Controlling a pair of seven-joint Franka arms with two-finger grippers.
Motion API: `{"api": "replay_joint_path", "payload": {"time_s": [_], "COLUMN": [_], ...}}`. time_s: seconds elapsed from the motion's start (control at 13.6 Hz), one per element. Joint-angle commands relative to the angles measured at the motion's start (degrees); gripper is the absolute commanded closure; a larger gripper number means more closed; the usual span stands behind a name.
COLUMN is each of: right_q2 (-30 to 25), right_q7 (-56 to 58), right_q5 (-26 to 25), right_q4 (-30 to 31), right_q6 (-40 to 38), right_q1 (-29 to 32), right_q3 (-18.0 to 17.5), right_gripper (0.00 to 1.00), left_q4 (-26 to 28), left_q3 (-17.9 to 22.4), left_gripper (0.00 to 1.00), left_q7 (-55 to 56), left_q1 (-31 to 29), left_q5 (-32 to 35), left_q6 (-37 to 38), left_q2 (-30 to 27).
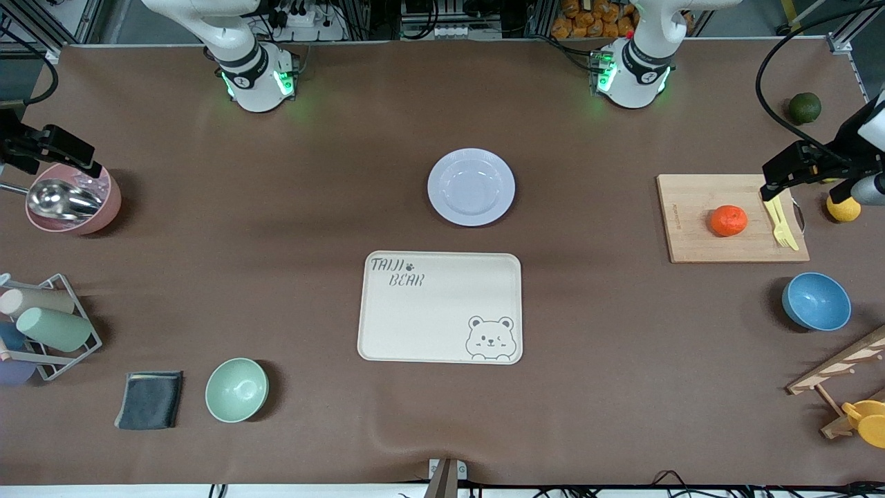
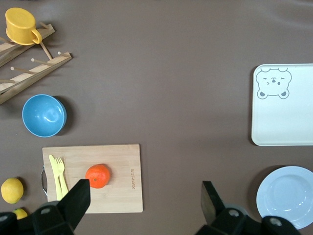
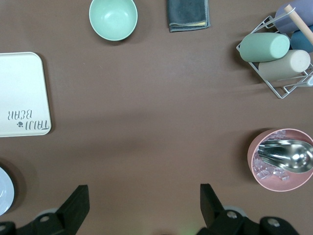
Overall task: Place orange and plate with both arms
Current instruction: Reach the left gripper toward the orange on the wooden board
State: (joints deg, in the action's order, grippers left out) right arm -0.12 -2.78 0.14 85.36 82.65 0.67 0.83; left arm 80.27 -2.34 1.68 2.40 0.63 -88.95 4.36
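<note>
Front view shows the left pincer (image 1: 774, 185) up in the air over the cutting board's (image 1: 691, 221) edge at the left arm's end of the surface (image 1: 276, 277), its fingers spread wide and holding nothing. The orange (image 1: 729, 220) rests on that board, just beside the pincer and below it, with a yellow fork (image 1: 781, 225) lying on the board directly under the pincer. The right pincer (image 1: 69, 155) hangs over the pink bowl (image 1: 104, 207) at the right arm's end, likewise spread and empty. The plate (image 1: 471, 187) sits mid-surface, well apart from both pincers, with the cream tray (image 1: 440, 306) nearer the front camera.
</note>
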Motion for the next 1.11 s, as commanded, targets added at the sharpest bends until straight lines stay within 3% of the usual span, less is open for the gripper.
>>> {"api": "replay_joint_path", "payload": {"time_s": [0.0, 0.29, 0.44, 0.81, 1.03], "right_q2": [0.38, 0.3, 0.3, 0.38, 0.38], "right_q7": [-0.91, -0.91, -0.91, -0.91, -0.91], "right_q5": [0.91, 0.57, 0.91, 0.91, 0.91], "right_q4": [-1.16, -1.25, -1.51, -1.51, -1.51], "right_q6": [-0.56, -0.56, -0.65, -0.65, -0.65], "right_q1": [0.39, 0.47, 0.56, 0.56, 0.39], "right_q3": [-0.39, -0.39, -0.39, -0.39, -0.39], "right_gripper": [0.0, 0.0, 0.0, 0.0, 0.0], "left_q4": [-0.55, -0.55, -0.11, 8.3, 9.56], "left_q3": [0.41, 0.06, -2.3, -4.51, -4.51], "left_gripper": [0.0, 0.0, 0.0, 0.0, 0.0], "left_q7": [-0.01, -0.36, 1.56, 28.32, 33.66], "left_q1": [0.68, 1.2, 3.82, 16.2, 20.01], "left_q5": [0.6, 0.25, 0.33, 0.5, 0.77], "left_q6": [0.97, 0.62, -0.95, -12.7, -17.13], "left_q2": [0.04, 2.75, 5.82, 12.33, 15.15]}}
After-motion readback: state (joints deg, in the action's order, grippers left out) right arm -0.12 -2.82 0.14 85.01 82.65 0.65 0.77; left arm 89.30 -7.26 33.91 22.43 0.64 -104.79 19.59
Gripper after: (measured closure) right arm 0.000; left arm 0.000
